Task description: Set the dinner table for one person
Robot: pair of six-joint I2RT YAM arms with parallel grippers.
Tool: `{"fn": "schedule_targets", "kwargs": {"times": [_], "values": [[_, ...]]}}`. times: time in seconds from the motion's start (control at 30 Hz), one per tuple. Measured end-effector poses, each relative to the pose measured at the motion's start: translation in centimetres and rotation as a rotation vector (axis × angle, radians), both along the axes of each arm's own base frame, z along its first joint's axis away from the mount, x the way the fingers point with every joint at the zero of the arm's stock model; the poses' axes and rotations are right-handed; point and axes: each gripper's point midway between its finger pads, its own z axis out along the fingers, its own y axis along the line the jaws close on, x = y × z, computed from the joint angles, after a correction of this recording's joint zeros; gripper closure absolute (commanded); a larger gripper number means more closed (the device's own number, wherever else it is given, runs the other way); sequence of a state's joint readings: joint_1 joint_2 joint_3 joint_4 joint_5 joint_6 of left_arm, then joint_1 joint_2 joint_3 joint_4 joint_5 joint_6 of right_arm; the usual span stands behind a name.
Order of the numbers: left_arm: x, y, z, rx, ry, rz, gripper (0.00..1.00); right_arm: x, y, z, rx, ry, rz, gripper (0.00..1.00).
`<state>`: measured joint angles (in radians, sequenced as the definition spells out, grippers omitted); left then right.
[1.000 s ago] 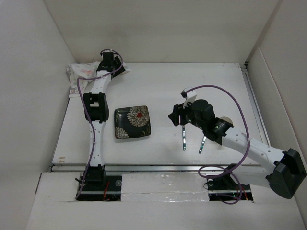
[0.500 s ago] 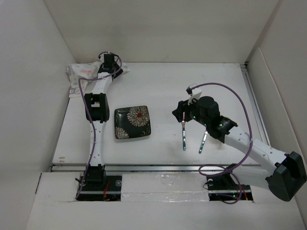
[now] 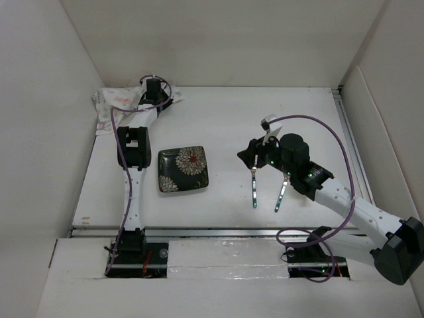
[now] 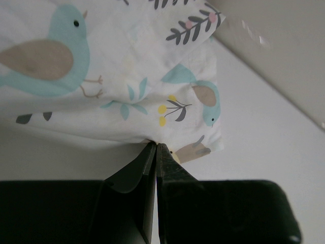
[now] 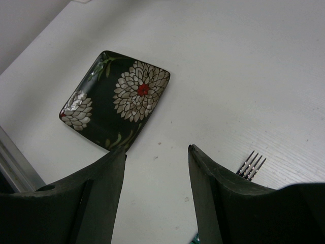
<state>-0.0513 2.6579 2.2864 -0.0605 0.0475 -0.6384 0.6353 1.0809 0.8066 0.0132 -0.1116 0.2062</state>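
dinner table (image 3: 265, 112) white | left gripper (image 4: 156, 146) pinching placemat (image 4: 127, 76) | fork (image 5: 251, 165) handle visible

text: none readable | labels: none | brands: none | numbers: none | signs: none, all three views

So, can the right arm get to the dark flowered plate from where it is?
Probably yes. The right tool is open and faces the plate, with only bare table between them. The fork lies off to one side, and the left tool is shut on the cloth, far off.
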Motion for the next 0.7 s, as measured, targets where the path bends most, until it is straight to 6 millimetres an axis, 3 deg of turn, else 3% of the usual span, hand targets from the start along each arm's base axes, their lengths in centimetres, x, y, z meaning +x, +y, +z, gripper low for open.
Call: {"fn": "schedule_targets", "kwargs": {"times": [0.07,0.17,0.33,0.4,0.43,0.47,0.5,0.57,0.7], "values": [[-1.7,-1.9,0.0,-0.003,0.023,-0.048,1.00,0.0,0.0,0.0,0.004,0.000,0.001,0.42],[-4.7,-6.5,0.7,-0.018,0.052,-0.148,1.00,0.0,0.1,0.0,0.018,0.001,-0.003,0.42],[-9.6,-18.2,4.8,-0.077,-0.006,-0.369,1.00,-0.3,-0.6,-0.3,0.034,0.006,-0.034,0.42],[-11.9,-22.6,6.8,-0.136,-0.038,-0.455,1.00,-0.1,-0.9,0.0,0.038,-0.002,-0.055,0.55],[-13.0,-24.6,7.8,-0.166,-0.055,-0.493,0.90,0.0,-1.1,0.1,0.040,-0.005,-0.070,0.61],[-13.9,-26.1,8.8,-0.193,-0.070,-0.527,0.63,0.2,-1.3,0.2,0.042,-0.006,-0.086,0.82],[-14.5,-27.3,9.6,-0.213,-0.086,-0.554,0.53,0.4,-1.5,0.2,0.041,-0.009,-0.102,0.90],[-14.9,-28.5,10.8,-0.245,-0.111,-0.576,0.37,0.7,-1.8,0.3,0.044,-0.011,-0.126,0.94],[-14.3,-27.4,11.0,-0.255,-0.116,-0.554,0.33,1.3,-2.2,-0.1,0.035,-0.008,-0.160,0.88]]}}
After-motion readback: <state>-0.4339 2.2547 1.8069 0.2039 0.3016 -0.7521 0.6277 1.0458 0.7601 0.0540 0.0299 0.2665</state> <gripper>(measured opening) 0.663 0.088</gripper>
